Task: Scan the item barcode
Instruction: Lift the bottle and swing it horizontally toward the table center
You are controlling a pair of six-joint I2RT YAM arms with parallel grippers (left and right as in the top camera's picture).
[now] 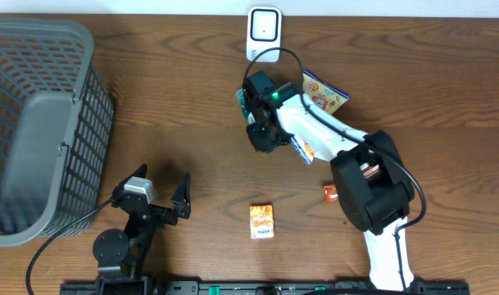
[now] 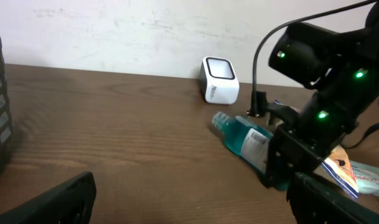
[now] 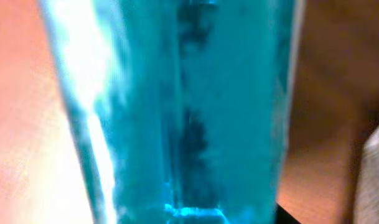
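Nearest to us, the left pincer (image 1: 157, 190) hovers well above the wooden table (image 1: 175, 106) with its two dark fingers (image 2: 55, 200) spread wide and nothing between them. Just to its right, a small orange box (image 1: 262, 221) lies flat on the wood. A little further right, a small red packet (image 1: 330, 192) peeks out from beside the right arm's thick black joint.

Further out, near the middle of the table, the right pincer (image 1: 261, 135) comes down over the blue bottle (image 2: 242, 137). The bottle lies on its side on the table, its cap pointing toward the far edge and its labelled body running back under the pincer. In the right wrist view the bottle's blue plastic fills almost the whole picture, blurred and very close, and no finger shows there. The pincer's black body covers the bottle's lower half in the left wrist view, so we cannot tell whether the jaws are pressing on it or only standing around it.

Just beside the bottle, partly under the arm, lies a white and blue pouch (image 1: 302, 149), and beyond that a yellow snack bag (image 1: 324, 92).

At the far edge, the white scanner (image 1: 264, 33) stands upright, apart from the bottle. Far left sits a grey basket (image 1: 36, 123).
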